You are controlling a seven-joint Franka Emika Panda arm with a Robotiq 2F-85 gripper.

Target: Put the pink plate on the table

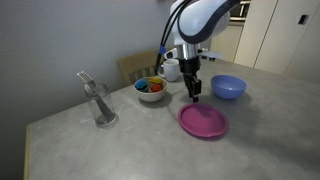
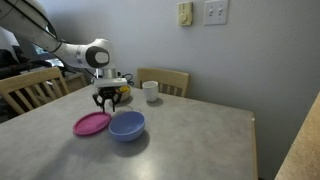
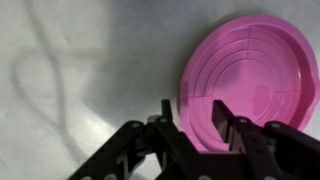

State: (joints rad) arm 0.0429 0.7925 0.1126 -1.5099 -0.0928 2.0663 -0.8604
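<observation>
Pink round shallow plastic plate lay flat on the light grey speckled stone-look table, apparently where the task wanted it, while just above its far rim hung the black Robotiq gripper, fingers spread (nothing pinched between them), with the lavender-blue bowl beyond.

1. An exterior view stands high and fairly near, looking down across a corner of the surface; the arm fills the upper centre.
2. An exterior view sits lower and farther back, facing a wall with switch plates at the top of the frame.
3. The wrist view looks straight down, very close, with its fingers at the bottom edge.
4. All three share the pink plate.
</observation>
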